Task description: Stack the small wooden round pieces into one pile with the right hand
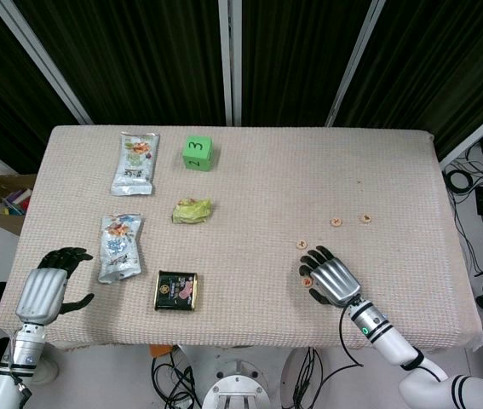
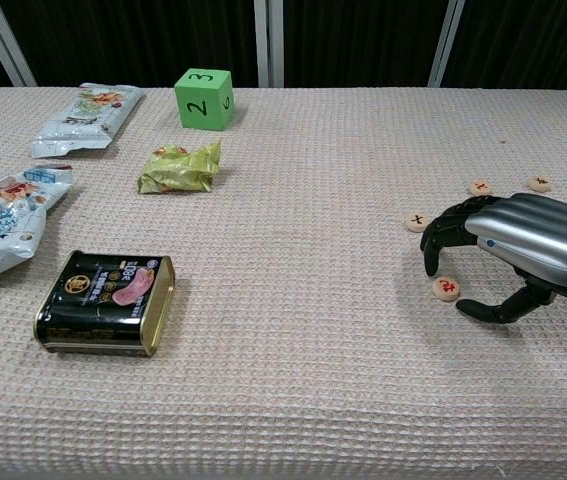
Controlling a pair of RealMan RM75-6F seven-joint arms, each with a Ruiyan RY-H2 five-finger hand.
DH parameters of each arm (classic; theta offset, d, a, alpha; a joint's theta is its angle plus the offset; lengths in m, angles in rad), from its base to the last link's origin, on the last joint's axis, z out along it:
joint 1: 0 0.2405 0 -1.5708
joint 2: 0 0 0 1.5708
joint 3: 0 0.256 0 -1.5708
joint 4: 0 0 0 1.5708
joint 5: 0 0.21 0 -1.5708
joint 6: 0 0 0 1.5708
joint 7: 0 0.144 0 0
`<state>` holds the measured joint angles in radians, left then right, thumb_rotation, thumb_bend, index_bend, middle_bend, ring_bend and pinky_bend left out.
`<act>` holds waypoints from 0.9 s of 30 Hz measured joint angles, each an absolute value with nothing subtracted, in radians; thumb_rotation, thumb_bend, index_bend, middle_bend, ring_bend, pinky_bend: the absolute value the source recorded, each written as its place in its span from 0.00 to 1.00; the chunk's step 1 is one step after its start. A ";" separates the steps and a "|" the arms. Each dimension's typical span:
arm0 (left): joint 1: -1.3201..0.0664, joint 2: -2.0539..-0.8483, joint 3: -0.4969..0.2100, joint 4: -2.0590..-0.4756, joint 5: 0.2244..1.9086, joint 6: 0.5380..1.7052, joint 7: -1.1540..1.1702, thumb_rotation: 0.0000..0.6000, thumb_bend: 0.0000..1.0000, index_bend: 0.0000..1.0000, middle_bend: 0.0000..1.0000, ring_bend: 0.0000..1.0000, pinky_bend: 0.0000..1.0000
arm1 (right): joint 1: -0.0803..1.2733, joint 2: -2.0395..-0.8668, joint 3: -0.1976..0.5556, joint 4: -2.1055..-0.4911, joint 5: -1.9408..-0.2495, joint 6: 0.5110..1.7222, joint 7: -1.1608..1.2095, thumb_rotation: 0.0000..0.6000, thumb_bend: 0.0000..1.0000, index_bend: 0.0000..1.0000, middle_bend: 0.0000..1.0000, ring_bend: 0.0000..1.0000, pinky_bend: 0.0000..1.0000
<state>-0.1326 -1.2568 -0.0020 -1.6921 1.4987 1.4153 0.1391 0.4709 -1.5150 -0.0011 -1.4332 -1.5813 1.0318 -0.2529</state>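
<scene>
Over on the far left the left hand (image 1: 47, 288) hovers palm-down above the table (image 1: 258, 204) near its front edge, fingers spread a little and nothing in them; just beside it lies a pale snack packet (image 1: 120, 246), with a second packet (image 1: 135, 161) further back; then a dark flat tin (image 2: 106, 303) near the front, a crumpled yellow-green wrapper (image 2: 181, 167) behind it, and a green cube (image 2: 204, 98) marked with numbers toward the back. Moving right, the small wooden round pieces lie apart, none stacked; one (image 2: 418, 222) sits just left of the right hand (image 2: 523, 245), one (image 2: 447, 288) lies under its curled dark fingers (image 2: 441, 232), between fingertips and thumb; whether it is touched I cannot tell; two more (image 2: 480, 187) (image 2: 539, 183) lie just behind the hand. That hand arches over the cloth, fingers bent downward and parted, gripping nothing.
</scene>
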 measured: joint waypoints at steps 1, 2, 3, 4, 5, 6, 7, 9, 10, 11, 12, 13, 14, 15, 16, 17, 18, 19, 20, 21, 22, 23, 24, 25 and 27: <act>-0.133 -1.257 -0.002 -1.691 1.499 1.415 0.138 1.00 0.15 0.30 0.21 0.16 0.19 | 0.472 -1.516 -0.002 -1.432 -1.580 1.032 -0.252 1.00 0.30 0.40 0.26 0.14 0.17; -0.133 -1.258 -0.002 -1.691 1.499 1.414 0.138 1.00 0.15 0.30 0.21 0.16 0.19 | 0.473 -1.516 -0.002 -1.431 -1.579 1.032 -0.251 1.00 0.30 0.41 0.27 0.14 0.17; -0.133 -1.258 -0.002 -1.690 1.499 1.414 0.138 1.00 0.15 0.30 0.21 0.16 0.19 | 0.474 -1.518 -0.002 -1.430 -1.578 1.031 -0.251 1.00 0.31 0.41 0.27 0.14 0.17; -0.133 -1.259 -0.002 -1.690 1.500 1.415 0.136 1.00 0.15 0.30 0.21 0.16 0.19 | 0.476 -1.520 -0.002 -1.427 -1.576 1.031 -0.251 1.00 0.31 0.41 0.27 0.13 0.17; -0.133 -1.259 -0.002 -1.689 1.500 1.416 0.135 1.00 0.15 0.30 0.21 0.16 0.19 | 0.477 -1.521 -0.003 -1.426 -1.574 1.031 -0.251 1.00 0.31 0.42 0.27 0.14 0.17; -0.132 -1.259 -0.002 -1.688 1.501 1.417 0.134 1.00 0.15 0.30 0.21 0.16 0.19 | 0.478 -1.523 -0.003 -1.425 -1.573 1.031 -0.251 1.00 0.32 0.43 0.27 0.14 0.17; -0.131 -1.260 -0.001 -1.687 1.502 1.419 0.133 1.00 0.15 0.30 0.21 0.16 0.19 | 0.479 -1.525 -0.004 -1.423 -1.572 1.030 -0.252 1.00 0.32 0.43 0.27 0.14 0.17; -0.129 -1.261 0.000 -1.685 1.504 1.422 0.129 1.00 0.15 0.30 0.21 0.16 0.19 | 0.481 -1.527 -0.005 -1.421 -1.571 1.031 -0.254 1.00 0.32 0.44 0.27 0.14 0.17; -0.128 -1.261 0.000 -1.683 1.505 1.423 0.126 1.00 0.15 0.30 0.21 0.16 0.19 | 0.482 -1.529 -0.005 -1.419 -1.570 1.031 -0.255 1.00 0.33 0.45 0.27 0.14 0.17; -0.127 -1.261 0.001 -1.682 1.505 1.424 0.123 1.00 0.15 0.30 0.21 0.16 0.19 | 0.482 -1.530 -0.005 -1.418 -1.570 1.032 -0.255 1.00 0.34 0.46 0.28 0.14 0.17; -0.127 -1.261 0.001 -1.680 1.506 1.425 0.120 1.00 0.15 0.30 0.21 0.16 0.19 | 0.482 -1.532 -0.005 -1.417 -1.570 1.034 -0.254 1.00 0.35 0.47 0.28 0.14 0.17; -0.126 -1.262 0.002 -1.678 1.507 1.426 0.117 1.00 0.15 0.30 0.21 0.16 0.19 | 0.482 -1.533 -0.005 -1.415 -1.571 1.040 -0.253 1.00 0.35 0.49 0.29 0.14 0.17; -0.125 -1.262 0.002 -1.676 1.508 1.428 0.115 1.00 0.15 0.30 0.21 0.16 0.19 | 0.482 -1.534 -0.004 -1.413 -1.572 1.044 -0.253 1.00 0.36 0.50 0.29 0.14 0.17; -0.124 -1.262 0.002 -1.675 1.509 1.429 0.113 1.00 0.15 0.30 0.21 0.16 0.19 | 0.482 -1.535 -0.004 -1.412 -1.572 1.048 -0.254 1.00 0.36 0.51 0.29 0.14 0.17; -0.123 -1.262 0.002 -1.673 1.510 1.430 0.109 1.00 0.15 0.30 0.21 0.16 0.19 | 0.483 -1.533 -0.001 -1.413 -1.571 1.053 -0.255 1.00 0.36 0.52 0.30 0.14 0.17; -0.122 -1.262 0.003 -1.671 1.511 1.432 0.107 1.00 0.15 0.30 0.21 0.16 0.19 | 0.483 -1.530 0.003 -1.414 -1.570 1.057 -0.255 1.00 0.36 0.52 0.30 0.14 0.17; -0.122 -1.263 0.003 -1.669 1.512 1.434 0.104 1.00 0.15 0.30 0.21 0.16 0.19 | 0.484 -1.526 0.008 -1.417 -1.568 1.061 -0.255 1.00 0.36 0.52 0.30 0.14 0.17; -0.120 -1.263 0.004 -1.667 1.513 1.436 0.102 1.00 0.15 0.30 0.21 0.16 0.19 | 0.486 -1.518 0.017 -1.421 -1.564 1.065 -0.255 1.00 0.36 0.52 0.30 0.14 0.17; -0.119 -1.263 0.004 -1.665 1.514 1.437 0.100 1.00 0.15 0.30 0.21 0.16 0.19 | 0.488 -1.513 0.025 -1.423 -1.559 1.067 -0.254 1.00 0.36 0.52 0.30 0.14 0.17; -0.118 -1.264 0.005 -1.664 1.515 1.438 0.098 1.00 0.15 0.30 0.21 0.16 0.19 | 0.491 -1.506 0.034 -1.426 -1.553 1.069 -0.253 1.00 0.36 0.52 0.29 0.14 0.17; -0.117 -1.265 0.005 -1.662 1.515 1.438 0.096 1.00 0.15 0.30 0.21 0.16 0.19 | 0.496 -1.498 0.047 -1.429 -1.542 1.068 -0.252 1.00 0.36 0.52 0.29 0.14 0.17; -0.116 -1.265 0.006 -1.661 1.515 1.439 0.094 1.00 0.15 0.30 0.21 0.16 0.19 | 0.500 -1.493 0.057 -1.430 -1.531 1.065 -0.253 1.00 0.36 0.52 0.29 0.14 0.17; -0.116 -1.266 0.006 -1.660 1.515 1.440 0.093 1.00 0.15 0.30 0.21 0.16 0.19 | 0.506 -1.489 0.066 -1.431 -1.519 1.059 -0.255 1.00 0.36 0.52 0.28 0.14 0.16; -0.115 -1.267 0.005 -1.659 1.514 1.440 0.091 1.00 0.15 0.30 0.21 0.16 0.19 | 0.514 -1.484 0.078 -1.431 -1.500 1.047 -0.261 1.00 0.36 0.52 0.28 0.14 0.16; -0.115 -1.268 0.005 -1.657 1.513 1.439 0.090 1.00 0.15 0.30 0.21 0.16 0.19 | 0.529 -1.482 0.094 -1.429 -1.470 1.021 -0.273 1.00 0.36 0.53 0.28 0.13 0.15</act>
<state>-0.1145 -1.2684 0.0049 -1.6573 1.5126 1.4394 0.0896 0.5294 -1.4821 0.0939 -1.4288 -1.4696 1.0206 -0.2735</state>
